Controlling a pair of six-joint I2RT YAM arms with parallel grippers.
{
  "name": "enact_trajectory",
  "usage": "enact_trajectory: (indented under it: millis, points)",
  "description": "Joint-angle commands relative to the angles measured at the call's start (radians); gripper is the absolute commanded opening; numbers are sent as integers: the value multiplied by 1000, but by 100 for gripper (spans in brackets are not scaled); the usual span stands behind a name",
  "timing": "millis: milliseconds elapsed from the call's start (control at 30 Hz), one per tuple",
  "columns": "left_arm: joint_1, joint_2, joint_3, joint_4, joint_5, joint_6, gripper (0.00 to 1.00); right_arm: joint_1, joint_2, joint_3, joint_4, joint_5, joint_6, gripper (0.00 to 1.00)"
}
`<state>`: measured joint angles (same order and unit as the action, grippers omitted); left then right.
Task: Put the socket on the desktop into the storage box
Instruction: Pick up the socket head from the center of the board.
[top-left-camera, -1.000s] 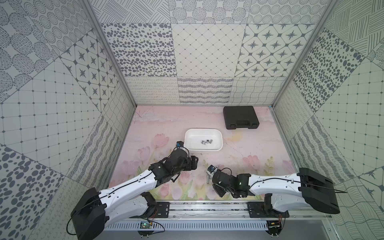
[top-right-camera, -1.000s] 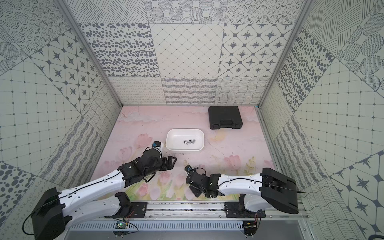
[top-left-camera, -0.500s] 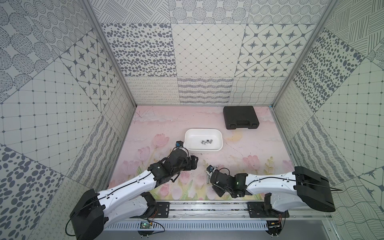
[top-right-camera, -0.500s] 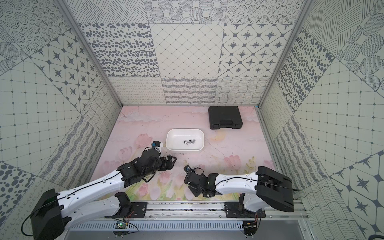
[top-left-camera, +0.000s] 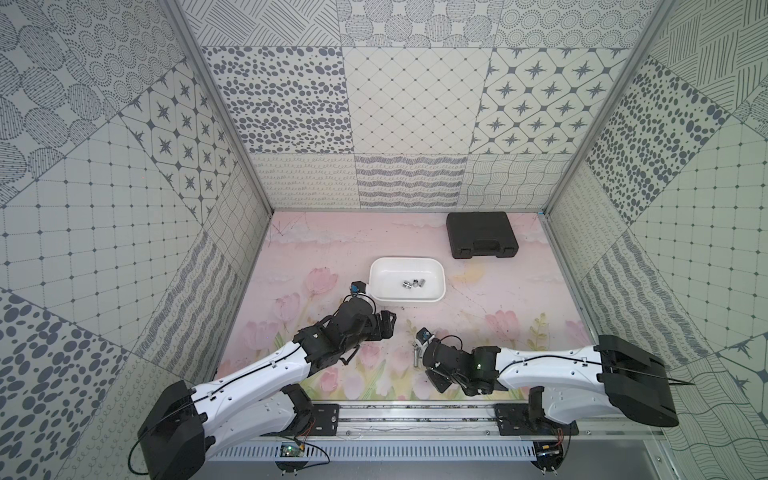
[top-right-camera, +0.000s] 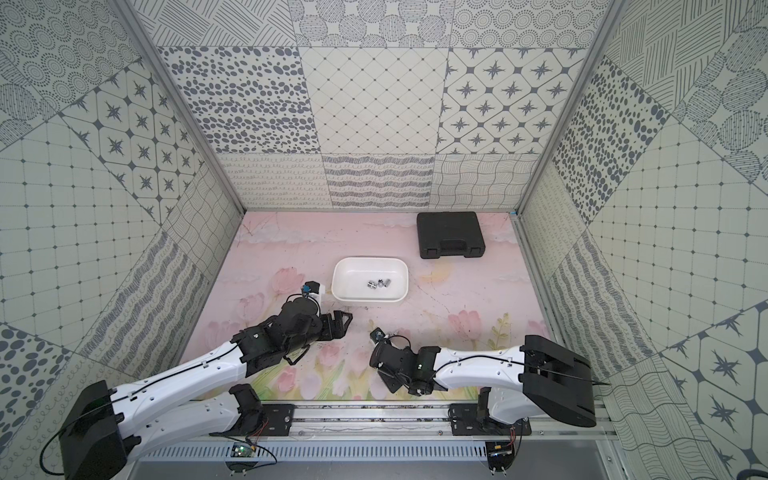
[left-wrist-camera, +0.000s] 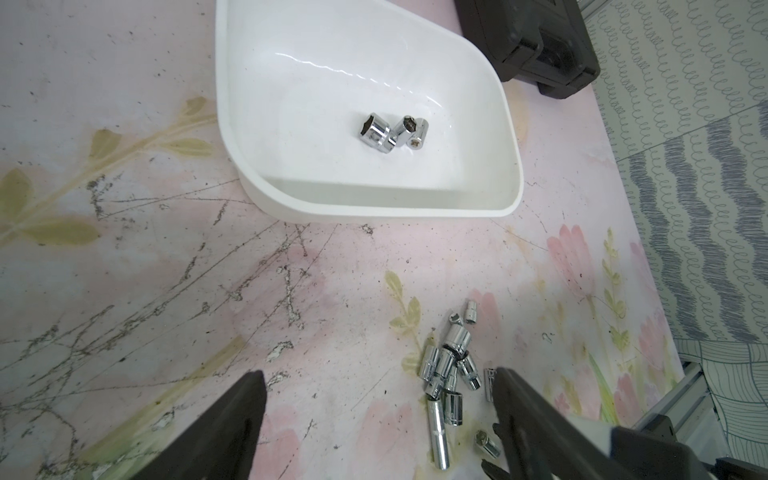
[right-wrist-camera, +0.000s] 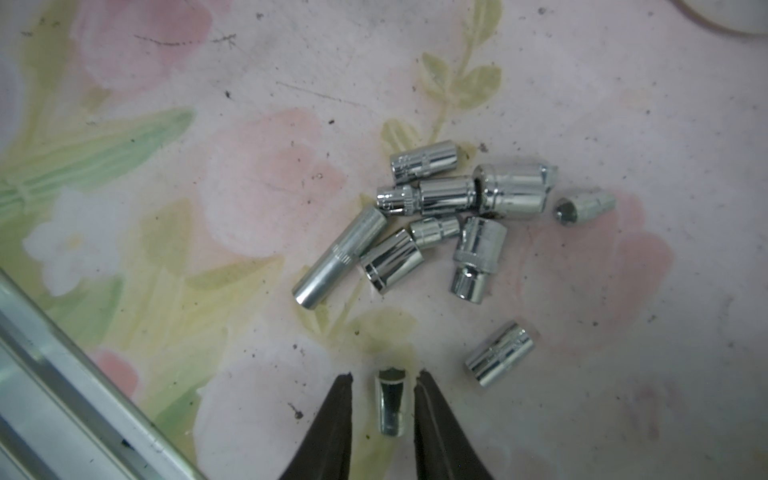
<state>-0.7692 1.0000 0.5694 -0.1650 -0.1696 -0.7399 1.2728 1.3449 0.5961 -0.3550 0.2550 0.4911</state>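
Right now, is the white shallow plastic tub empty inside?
No, a few small shiny metal sockets lie on the floor of the white shallow plastic tub.

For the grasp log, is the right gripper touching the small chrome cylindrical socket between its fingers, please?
Cannot tell: the right wrist view shows tabletop between one finger and the socket, but none clearly at the other.

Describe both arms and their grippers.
The left arm and right arm are white-shelled with black joints and blocky black rear sections. Thin black cables run along them. The left gripper and right gripper have matte black tapered fingers.
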Motion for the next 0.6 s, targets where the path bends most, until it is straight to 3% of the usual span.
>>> enact_trajectory:
  millis: [0,567]
  points:
    - [1,-5,6,-20,-22,-4,90,5,15,-1,14,-2,12,29]
    - [1,-3,4,-20,-25,-4,90,6,44,4,-3,0,43,23]
